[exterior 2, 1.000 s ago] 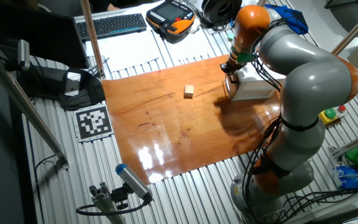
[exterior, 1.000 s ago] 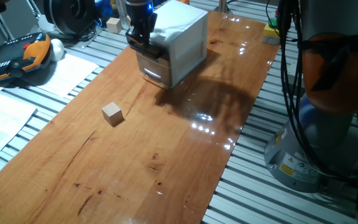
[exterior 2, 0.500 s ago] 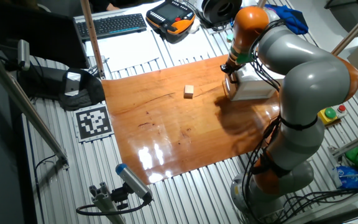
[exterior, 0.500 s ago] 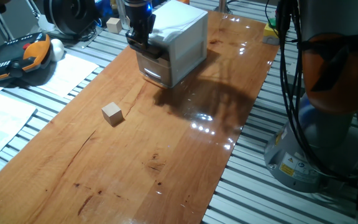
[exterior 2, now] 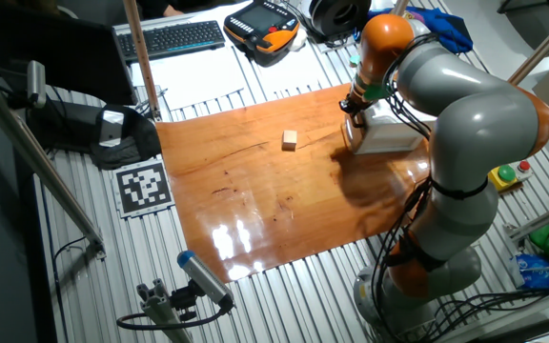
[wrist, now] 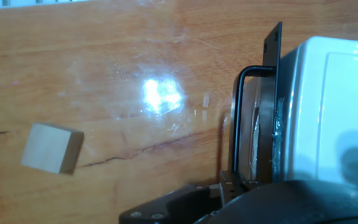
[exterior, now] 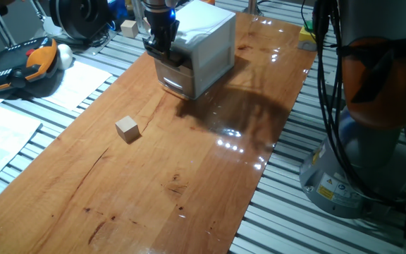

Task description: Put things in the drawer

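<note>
A pale beige wooden cube (exterior: 127, 128) lies on the wooden table to the left of the middle, also seen in the other fixed view (exterior 2: 290, 140) and in the hand view (wrist: 48, 148). The white cabinet (exterior: 206, 42) stands at the far end. My gripper (exterior: 159, 44) hangs right at the top of the cabinet's front, by the drawer (exterior: 173, 61) with its dark handle bar (wrist: 236, 124). The fingers are hidden by the hand's body, so whether they hold the handle does not show. The cube is well apart from the gripper.
A second small cube (exterior: 129, 28) sits off the table at the back left, near a teach pendant (exterior: 20, 63) and papers (exterior: 76, 81). The robot's base (exterior: 372, 141) stands at the right of the table. A keyboard (exterior 2: 174, 36) lies beyond the table's far side.
</note>
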